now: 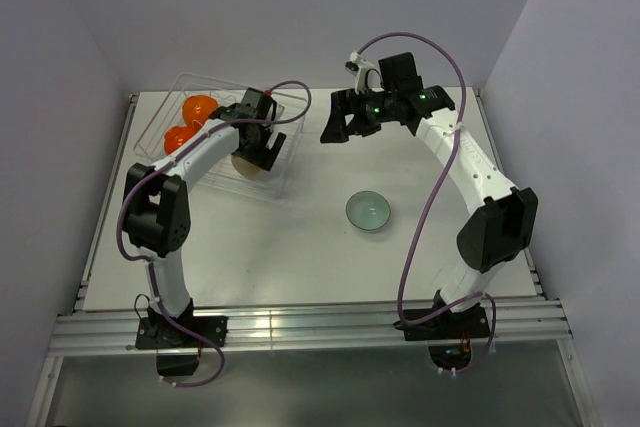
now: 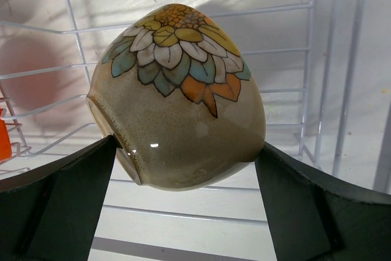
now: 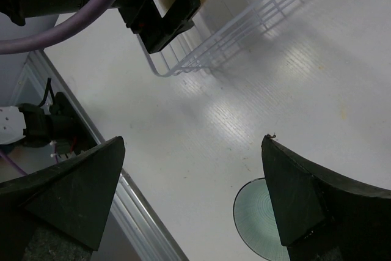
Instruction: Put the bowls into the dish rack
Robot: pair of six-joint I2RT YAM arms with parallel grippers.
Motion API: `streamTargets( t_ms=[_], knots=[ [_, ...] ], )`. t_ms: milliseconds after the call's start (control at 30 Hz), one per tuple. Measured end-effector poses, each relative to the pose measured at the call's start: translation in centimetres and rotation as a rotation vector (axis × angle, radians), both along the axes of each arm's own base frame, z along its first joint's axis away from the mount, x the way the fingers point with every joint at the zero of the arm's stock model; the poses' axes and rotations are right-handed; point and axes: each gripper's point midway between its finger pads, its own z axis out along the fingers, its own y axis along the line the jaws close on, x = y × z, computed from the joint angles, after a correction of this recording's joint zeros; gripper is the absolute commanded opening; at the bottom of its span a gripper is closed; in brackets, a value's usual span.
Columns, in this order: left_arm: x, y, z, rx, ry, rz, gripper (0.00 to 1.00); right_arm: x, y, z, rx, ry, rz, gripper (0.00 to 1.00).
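Sitting at the far left of the table (image 1: 300, 257), the rack (image 1: 185, 79) holds an orange bowl (image 1: 200, 107). The left gripper (image 1: 252, 155) has its open jaws around a flowered beige bowl (image 2: 183, 132) over the rack's wires. The right gripper (image 1: 345, 127) hangs above the table, jaws wide and empty. A teal bowl (image 1: 368, 211) rests on the table, centre-right.

- A white table (image 1: 290, 257) fills the middle of the top view. Its surface looks faintly ribbed in the right wrist view.
- Pale lilac walls (image 1: 300, 7) stand at the frame's left, right and top.
- A silver metal rail (image 1: 330, 329) runs along the table's bottom edge.
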Motion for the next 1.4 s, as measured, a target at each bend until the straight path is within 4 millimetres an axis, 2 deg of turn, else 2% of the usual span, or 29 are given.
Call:
streamTargets(
  t_ms=[700,1067,1267,1300,1367,1400],
  knots=[
    [-0.6,-0.2,0.3,0.078,-0.047,-0.020,1.00,0.0,0.0,-0.1,-0.006,0.017,0.000,1.00],
    [-0.8,-1.0,2.6,0.058,-0.127,-0.033,0.99,0.2,-0.3,-0.2,-0.013,0.016,-0.013,1.00],
    [-1.1,-1.7,2.9,0.008,-0.118,-0.043,0.99,0.4,-0.6,-0.2,-0.016,0.014,-0.024,1.00],
    [-1.1,-1.9,3.0,-0.014,-0.115,-0.043,0.97,0.5,-0.7,-0.2,-0.016,0.014,-0.027,1.00],
    [-1.2,-2.1,3.6,-0.057,-0.118,-0.041,0.83,0.6,-1.0,-0.2,-0.015,0.015,-0.032,1.00],
    [-1.2,-2.0,4.0,-0.078,-0.120,-0.036,0.72,0.7,-1.1,-0.2,-0.014,0.015,-0.035,0.99]
  ],
)
